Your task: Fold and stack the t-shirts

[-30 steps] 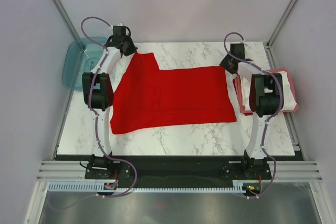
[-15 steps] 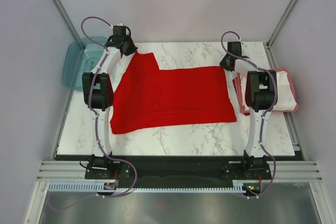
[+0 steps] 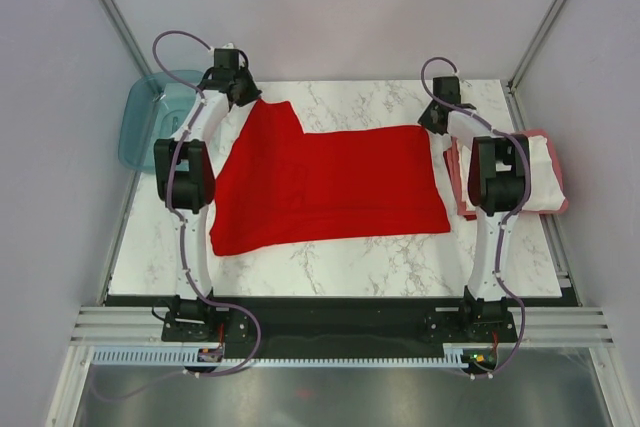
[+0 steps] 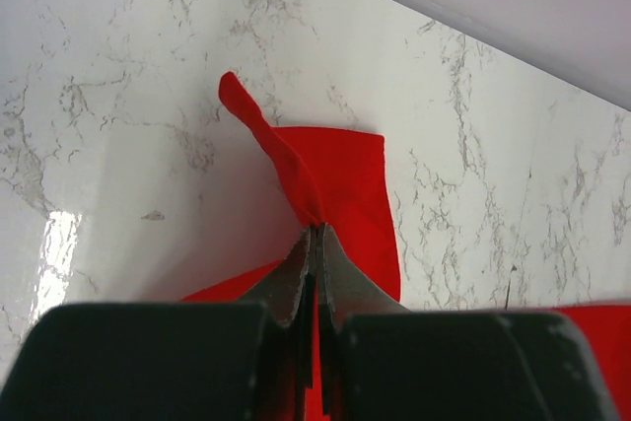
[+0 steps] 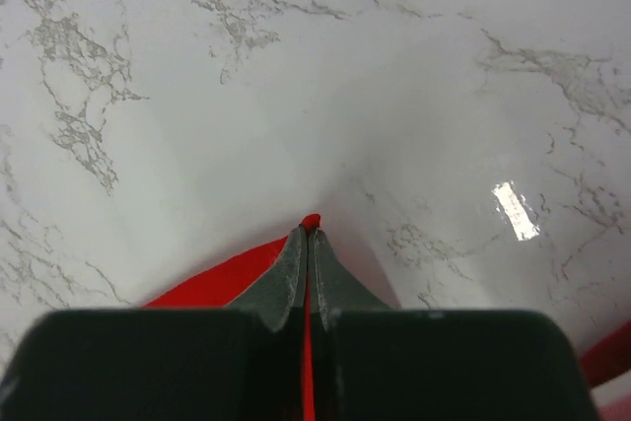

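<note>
Red t-shirt point(image 3: 330, 182), one of three, is pinched by left hand point(image 4: 315, 239) and right hand point(image 5: 308, 234).

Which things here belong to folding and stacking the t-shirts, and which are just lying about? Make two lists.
Part of the job:
red t-shirt, pinched along its far edge by the left gripper and the right gripper
white t-shirt, lying on the pinkish-red t-shirt

Just lying about:
teal tub, on the marble table at its far left corner
</note>
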Controlling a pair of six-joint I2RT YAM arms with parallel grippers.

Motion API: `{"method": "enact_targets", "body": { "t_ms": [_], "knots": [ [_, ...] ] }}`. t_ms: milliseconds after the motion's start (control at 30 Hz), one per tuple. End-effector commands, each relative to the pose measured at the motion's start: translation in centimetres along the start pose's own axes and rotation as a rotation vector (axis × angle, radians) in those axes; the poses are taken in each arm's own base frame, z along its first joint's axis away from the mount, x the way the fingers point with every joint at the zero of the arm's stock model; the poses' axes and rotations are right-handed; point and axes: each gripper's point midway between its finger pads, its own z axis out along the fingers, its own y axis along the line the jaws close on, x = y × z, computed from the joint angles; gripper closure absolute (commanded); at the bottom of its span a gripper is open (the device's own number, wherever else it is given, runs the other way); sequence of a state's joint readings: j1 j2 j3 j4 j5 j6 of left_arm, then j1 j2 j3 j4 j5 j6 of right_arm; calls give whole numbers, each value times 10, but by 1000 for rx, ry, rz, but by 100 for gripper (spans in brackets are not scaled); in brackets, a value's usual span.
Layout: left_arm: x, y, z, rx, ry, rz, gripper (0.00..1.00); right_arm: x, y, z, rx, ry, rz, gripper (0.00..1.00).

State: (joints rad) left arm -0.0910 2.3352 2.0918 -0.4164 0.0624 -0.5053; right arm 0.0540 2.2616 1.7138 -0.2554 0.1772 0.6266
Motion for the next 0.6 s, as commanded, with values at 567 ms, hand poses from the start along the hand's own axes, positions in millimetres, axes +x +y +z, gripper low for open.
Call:
{"method": "enact_targets", "body": {
  "t_ms": [567],
  "knots": [
    [-9,-17,-89,95,-76,68,98,-21,-2,-70,-67,-32,39,100]
  ]
}}
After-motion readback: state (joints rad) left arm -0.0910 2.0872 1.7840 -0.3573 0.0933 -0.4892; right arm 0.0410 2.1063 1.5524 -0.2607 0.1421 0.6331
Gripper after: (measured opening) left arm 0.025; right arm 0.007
